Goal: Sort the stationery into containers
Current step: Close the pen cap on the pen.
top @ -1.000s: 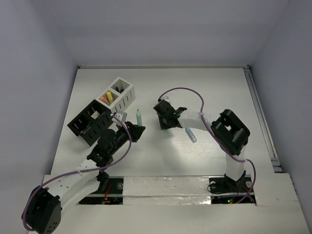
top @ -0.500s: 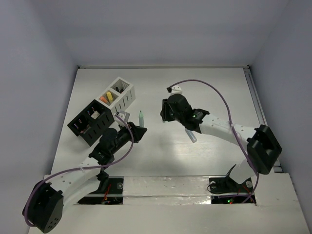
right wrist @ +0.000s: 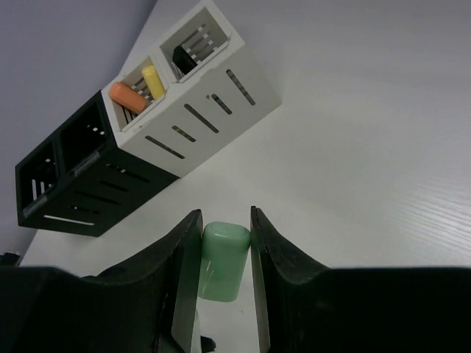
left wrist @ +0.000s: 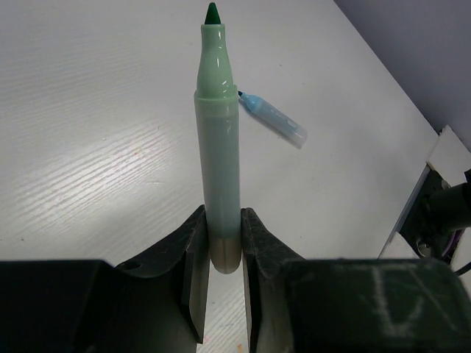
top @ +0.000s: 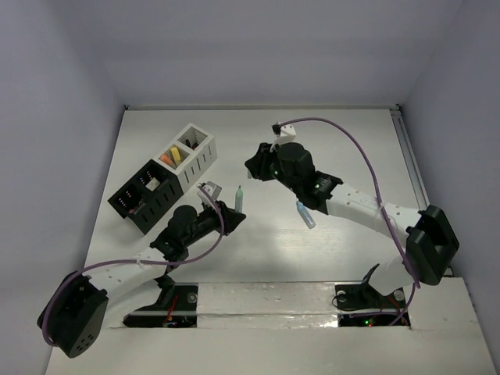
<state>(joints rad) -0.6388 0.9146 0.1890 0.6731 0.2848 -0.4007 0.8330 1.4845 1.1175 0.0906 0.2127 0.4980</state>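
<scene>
My left gripper (left wrist: 221,220) is shut on the lower end of an uncapped green marker (left wrist: 218,147), whose dark green tip points away from the wrist. From above, this marker (top: 238,197) sticks up from the left gripper (top: 227,216) near the table's middle. A stubby green cap (right wrist: 223,261) sits between the fingers of my right gripper (right wrist: 224,220), which is shut on it. The right gripper (top: 255,167) hangs right of the white container (top: 193,153), and the black container (top: 147,195) stands beside that. An uncapped blue marker (top: 305,214) lies on the table under the right arm.
The white container (right wrist: 199,110) has an orange piece (right wrist: 123,93) and a yellow piece (right wrist: 152,77) in one compartment and a black piece (right wrist: 184,55) in the other. The black container (right wrist: 73,176) touches its side. The blue marker (left wrist: 272,118) lies beyond the green tip.
The right arm has stretched out and swung its gripper, with the cap, back and left toward the white container. The left gripper has carried the green marker to the right.
</scene>
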